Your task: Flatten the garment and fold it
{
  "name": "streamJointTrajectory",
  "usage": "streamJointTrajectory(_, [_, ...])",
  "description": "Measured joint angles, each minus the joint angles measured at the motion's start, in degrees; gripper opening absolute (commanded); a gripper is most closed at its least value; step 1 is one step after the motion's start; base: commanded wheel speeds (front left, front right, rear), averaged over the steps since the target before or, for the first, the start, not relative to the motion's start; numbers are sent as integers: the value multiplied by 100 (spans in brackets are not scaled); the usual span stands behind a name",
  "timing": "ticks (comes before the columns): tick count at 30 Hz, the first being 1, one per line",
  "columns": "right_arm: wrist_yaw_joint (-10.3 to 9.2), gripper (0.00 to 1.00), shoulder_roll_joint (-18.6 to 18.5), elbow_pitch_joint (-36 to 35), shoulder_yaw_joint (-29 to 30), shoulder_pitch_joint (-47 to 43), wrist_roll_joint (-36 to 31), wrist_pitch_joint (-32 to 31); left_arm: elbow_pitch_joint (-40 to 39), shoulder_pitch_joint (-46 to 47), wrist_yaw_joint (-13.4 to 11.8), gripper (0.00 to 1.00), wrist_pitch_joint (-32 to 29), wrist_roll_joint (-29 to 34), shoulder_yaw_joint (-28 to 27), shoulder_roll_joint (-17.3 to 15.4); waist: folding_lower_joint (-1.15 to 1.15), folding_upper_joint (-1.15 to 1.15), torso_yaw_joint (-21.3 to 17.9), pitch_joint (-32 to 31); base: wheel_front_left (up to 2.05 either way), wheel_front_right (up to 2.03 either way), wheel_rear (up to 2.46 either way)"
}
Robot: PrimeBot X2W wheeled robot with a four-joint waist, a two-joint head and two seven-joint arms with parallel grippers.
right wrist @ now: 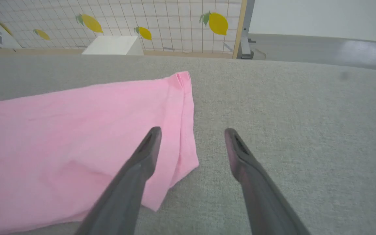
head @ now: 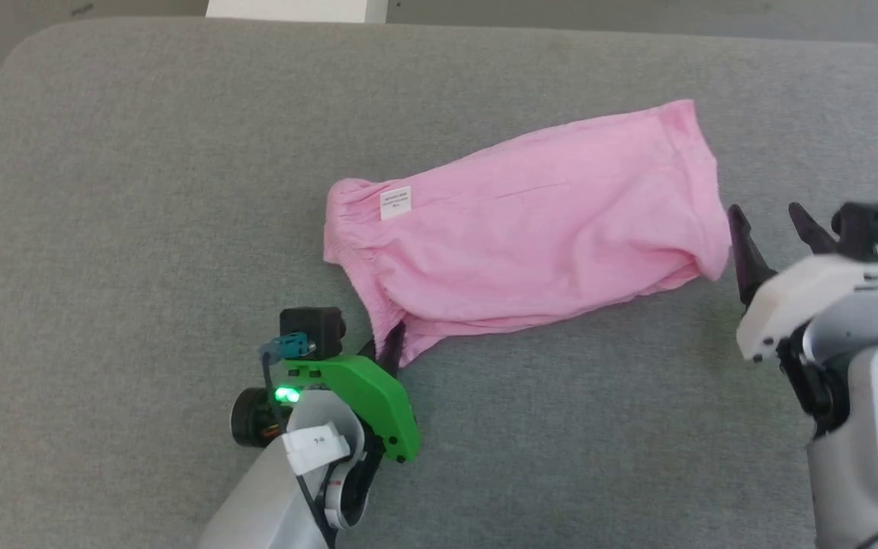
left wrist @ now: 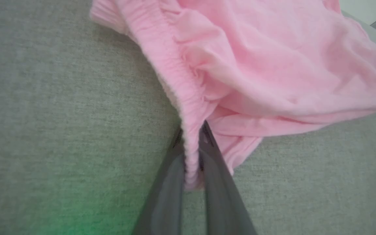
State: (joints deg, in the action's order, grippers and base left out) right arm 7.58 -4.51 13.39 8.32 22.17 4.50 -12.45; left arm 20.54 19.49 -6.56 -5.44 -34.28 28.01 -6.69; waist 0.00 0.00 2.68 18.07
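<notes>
The pink garment point(head: 530, 229) lies wrinkled across the grey cushion, its gathered elastic edge point(left wrist: 178, 75) toward the left and a small white label point(head: 396, 202) near that edge. My left gripper point(head: 392, 343) is shut on the near corner of the gathered edge; in the left wrist view the two dark fingers point(left wrist: 171, 169) pinch the pink band between them. My right gripper point(head: 770, 221) stands open just right of the garment's hemmed end point(right wrist: 186, 130), one finger over the fabric's corner, the other over bare cushion, holding nothing.
The grey cushion surface point(head: 142, 229) spreads wide around the garment, with its rounded far-left corner point(head: 20, 53). Beyond the far edge stand a white box point(right wrist: 113, 45) and a lemon-patterned grid panel point(right wrist: 162, 23).
</notes>
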Motion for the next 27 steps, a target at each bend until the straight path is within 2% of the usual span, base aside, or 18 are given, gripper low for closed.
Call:
streamJointTrajectory(4, [0, 100, 13, 721, 199, 467, -166, -784, -65, 79, 51, 0, 49, 9, 77, 31, 0, 0, 119, 100, 0, 0, 0])
streamJointTrajectory(9, [-2, 100, 32, 1098, 199, 801, -385, -1639, -96, 153, 85, 0, 86, 10, 145, 91, 0, 0, 249, 212, 0, 0, 0])
streamJointTrajectory(10, [-2, 85, 19, 1102, 181, 854, -412, -1829, -98, 163, 98, 0, 100, 10, 157, 100, 0, 0, 271, 228, 0, 0, 0])
streamJointTrajectory(11, [-2, 41, 8, 1084, 176, 895, -412, -2002, -99, 170, 102, 0, 104, 10, 169, 103, 0, 0, 288, 241, 0, 0, 0])
streamJointTrajectory(13, [-3, 0, -10, 992, 124, 912, -414, -2159, -98, 176, 118, 0, 126, 10, 183, 104, 0, 0, 303, 251, 0, 0, 0])
streamJointTrajectory(19, [-2, 0, 55, 480, 21, 571, -367, -2030, -99, 173, 135, 0, 201, 27, 216, 54, 0, 0, 258, 128, 0, 0, 0])
streamJointTrajectory(27, [-2, 0, 109, -1301, 113, -856, 44, -1866, -614, -197, 174, 0, -181, -7, 264, -355, 0, 0, 171, -252, 0, 0, 0])
